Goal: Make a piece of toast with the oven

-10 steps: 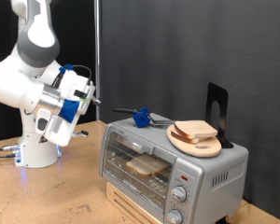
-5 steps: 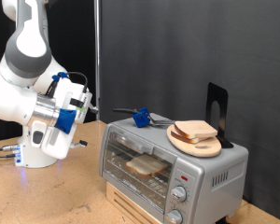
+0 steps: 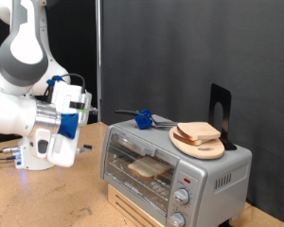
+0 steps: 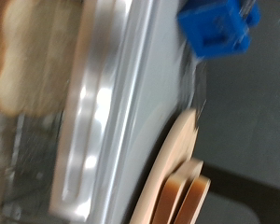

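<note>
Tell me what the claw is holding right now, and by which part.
Nothing is held. The claw hangs apart from the small silver toaster oven; the pale bread slice lies inside on the rack.

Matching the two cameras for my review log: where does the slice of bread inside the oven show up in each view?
Exterior view: the piece of toast lies on the rack behind the oven door, lower centre.
Wrist view: a blurred tan patch at the picture's edge, behind the glass.
Shared landmark: the blue object on top of the oven.

No readable text
No lettering, brand or number could be made out on the oven [image 3: 170, 165]; any marks at its knobs [image 3: 183, 198] were too small to read.
</note>
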Tool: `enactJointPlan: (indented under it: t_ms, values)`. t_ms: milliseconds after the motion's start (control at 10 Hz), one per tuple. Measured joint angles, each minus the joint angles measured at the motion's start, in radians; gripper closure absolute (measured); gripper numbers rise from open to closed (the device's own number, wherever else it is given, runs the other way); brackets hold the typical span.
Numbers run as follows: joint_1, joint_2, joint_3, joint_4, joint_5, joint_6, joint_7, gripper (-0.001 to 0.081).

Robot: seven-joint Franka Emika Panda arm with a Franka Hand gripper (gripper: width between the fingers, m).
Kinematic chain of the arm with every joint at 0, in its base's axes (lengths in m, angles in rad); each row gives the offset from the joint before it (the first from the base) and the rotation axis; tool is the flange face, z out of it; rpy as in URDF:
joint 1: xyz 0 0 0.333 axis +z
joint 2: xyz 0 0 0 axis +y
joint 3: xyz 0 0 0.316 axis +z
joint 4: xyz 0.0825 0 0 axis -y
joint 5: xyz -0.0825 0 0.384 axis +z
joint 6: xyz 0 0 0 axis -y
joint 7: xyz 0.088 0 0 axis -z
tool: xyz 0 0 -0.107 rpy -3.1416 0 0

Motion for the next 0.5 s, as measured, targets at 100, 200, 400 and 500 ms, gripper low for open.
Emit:
enactJointPlan:
  t_ms: [100,200,400,500]
  values:
    - [0.003,0.030,0.008,0.030,0.033,0.035,0.014,-0.0002]
    - [0.007,0.057,0.017,0.058,0.073,0.080,0.047,-0.0002]
    - [0.022,0.096,0.036,0.090,0.184,0.206,0.127,-0.0002]
    - [0.019,0.096,0.035,0.091,0.159,0.179,0.123,-0.0002]
